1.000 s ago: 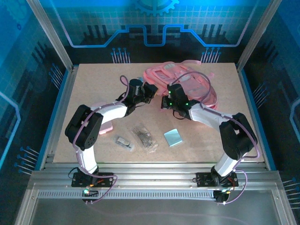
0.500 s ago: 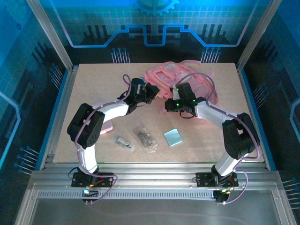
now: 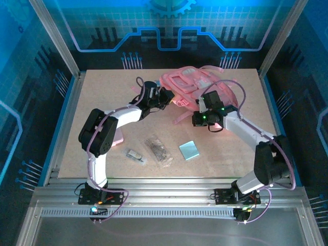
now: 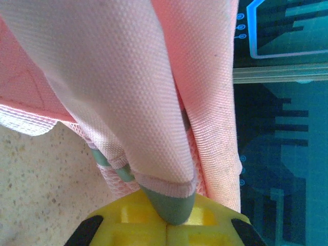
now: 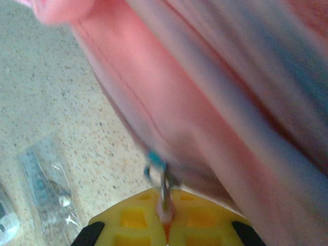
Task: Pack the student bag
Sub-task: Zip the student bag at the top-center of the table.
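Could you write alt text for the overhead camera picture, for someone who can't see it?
Seen from above, two robot arms hold a pink student bag at the far middle of a table, the left hand and the right hand both shut on it. Nearer the arms lie two clear packets and a small pale blue square.

Left arm (image 3: 120,117), right arm (image 3: 246,128): white shells, black joints, purple cables alongside. Green lights (image 3: 205,117) at right wrist. Left pincer (image 4: 168,207), right pincer (image 5: 165,218): yellow bodies, black corners.

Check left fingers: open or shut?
Shut. In the left wrist view the left fingers pinch a fold of the student bag, pink fabric clamped at the tip.
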You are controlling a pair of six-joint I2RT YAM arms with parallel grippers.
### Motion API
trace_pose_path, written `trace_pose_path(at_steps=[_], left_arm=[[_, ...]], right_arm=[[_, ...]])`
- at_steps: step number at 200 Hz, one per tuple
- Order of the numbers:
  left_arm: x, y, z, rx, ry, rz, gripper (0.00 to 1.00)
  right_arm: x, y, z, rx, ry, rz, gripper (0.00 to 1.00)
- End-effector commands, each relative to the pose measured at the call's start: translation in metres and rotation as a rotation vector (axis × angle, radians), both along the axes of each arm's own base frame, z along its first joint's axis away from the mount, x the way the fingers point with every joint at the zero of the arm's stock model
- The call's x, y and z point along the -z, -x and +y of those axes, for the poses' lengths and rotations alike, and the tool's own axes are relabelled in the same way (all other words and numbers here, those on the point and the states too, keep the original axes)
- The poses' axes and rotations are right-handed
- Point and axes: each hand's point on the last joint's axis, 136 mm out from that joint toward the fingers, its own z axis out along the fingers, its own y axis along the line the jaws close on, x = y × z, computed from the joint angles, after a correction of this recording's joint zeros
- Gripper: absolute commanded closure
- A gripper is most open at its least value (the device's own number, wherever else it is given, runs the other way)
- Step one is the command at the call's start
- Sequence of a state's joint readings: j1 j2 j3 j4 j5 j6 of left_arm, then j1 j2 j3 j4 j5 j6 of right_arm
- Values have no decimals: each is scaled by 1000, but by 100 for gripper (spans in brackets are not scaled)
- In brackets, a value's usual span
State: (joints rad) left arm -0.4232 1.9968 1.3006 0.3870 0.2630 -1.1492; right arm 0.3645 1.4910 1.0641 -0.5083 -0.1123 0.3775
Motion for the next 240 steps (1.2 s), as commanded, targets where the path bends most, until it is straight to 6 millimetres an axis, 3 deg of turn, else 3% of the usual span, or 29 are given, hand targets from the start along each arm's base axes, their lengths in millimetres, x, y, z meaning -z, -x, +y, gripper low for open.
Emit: trace_pose_path(at_steps=[1, 35, 71, 78, 89, 98, 107, 115, 151, 182, 207, 240], left_arm=[[-7, -50, 54, -137, -62, -95, 100], [4, -81, 80, -161, -126, -115, 100], [3, -98, 72, -92, -126, -117, 100], [4, -95, 70, -78, -123, -107, 88], [4, -88, 68, -59, -115, -84, 53], [4, -78, 68, -46, -114, -67, 41], [3, -66, 69, -35, -118, -55, 22], [3, -54, 72, -28, -126, -40, 15], [8, 8, 91, -50, -133, 39, 11], [18, 49, 89, -87, -63, 88, 10], [25, 61, 68, -99, 7, 88, 10], [42, 56, 36, -79, 62, 105, 11]], right_arm=[[-1, 41, -28, -11, 67, 93, 100], [2, 59, -35, -10, 55, 118, 100], [-3, 46, -9, -38, -44, 93, 100], [-4, 41, -2, -50, -58, 86, 100], [-8, 31, 12, -73, -81, 65, 100], [-12, 23, 24, -90, -101, 52, 100], [-16, 16, 37, -117, -124, 38, 100], [-20, 10, 50, -138, -137, 28, 100], [-35, -11, 94, -214, -195, -1, 100], [-44, -17, 127, -273, -245, -11, 100], [-46, -13, 145, -308, -270, -3, 100], [-47, 0, 156, -332, -309, 15, 100]])
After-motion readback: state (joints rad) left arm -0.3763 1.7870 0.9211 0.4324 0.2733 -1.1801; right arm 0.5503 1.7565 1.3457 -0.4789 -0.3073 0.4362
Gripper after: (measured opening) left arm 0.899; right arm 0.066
